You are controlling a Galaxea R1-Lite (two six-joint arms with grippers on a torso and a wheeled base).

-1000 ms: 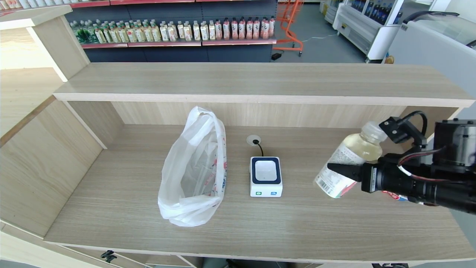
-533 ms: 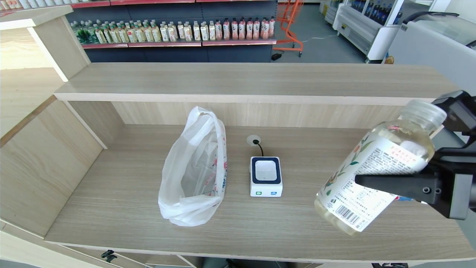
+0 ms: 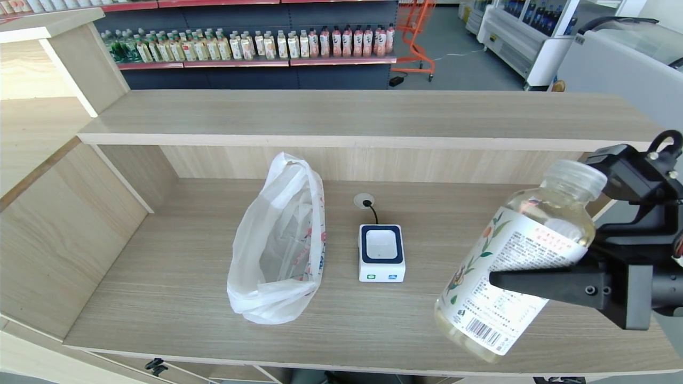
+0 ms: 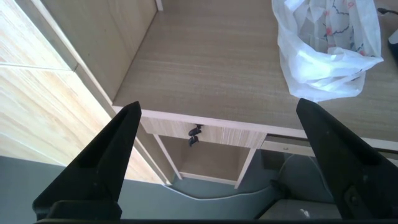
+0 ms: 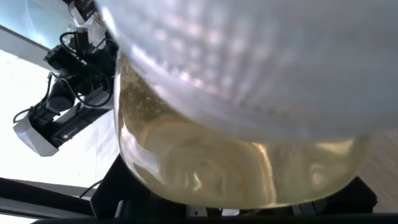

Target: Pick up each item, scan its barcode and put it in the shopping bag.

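The right fingers [image 3: 533,280], clamped across the tilted drink bottle [image 3: 520,240], have carried it higher and leftward above the desk's [image 3: 176,288] right end, toward the barcode scanner [image 3: 381,252], so the scan looks imminent, bagging after.

Wooden counter [image 3: 160,288]: shopping bag [image 3: 277,245], scanner [image 3: 381,252] beside it.

No legible text: barcode [image 3: 483,332] and tiny print on the label of the bottle [image 3: 515,248], red marks on the shopping bag [image 3: 277,240].
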